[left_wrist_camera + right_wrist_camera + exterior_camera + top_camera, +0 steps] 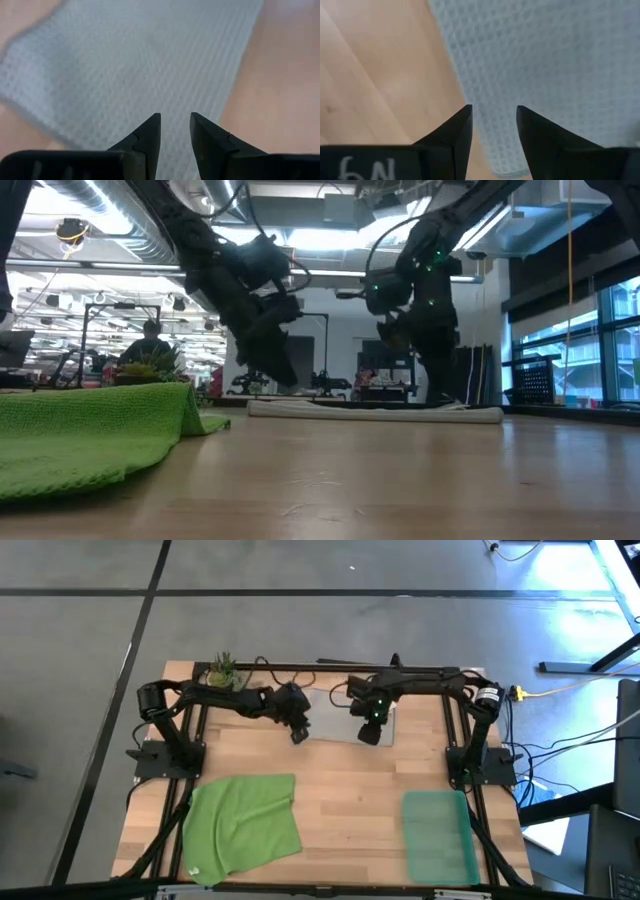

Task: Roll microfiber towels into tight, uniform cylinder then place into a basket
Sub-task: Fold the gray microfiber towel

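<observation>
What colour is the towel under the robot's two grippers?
Light grey towel with a little waffle-square weave, clearest in the right wrist view.

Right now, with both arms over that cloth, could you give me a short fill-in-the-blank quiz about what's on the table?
1. Both pincers, left and right, hover over the ____ towel.
2. The green towel lies spread out, not yet ____.
3. The teal basket holds ____ towels.
4. The jaws of each pincer stand ____, gripping nothing.

Missing words: grey; rolled; no; open
</observation>
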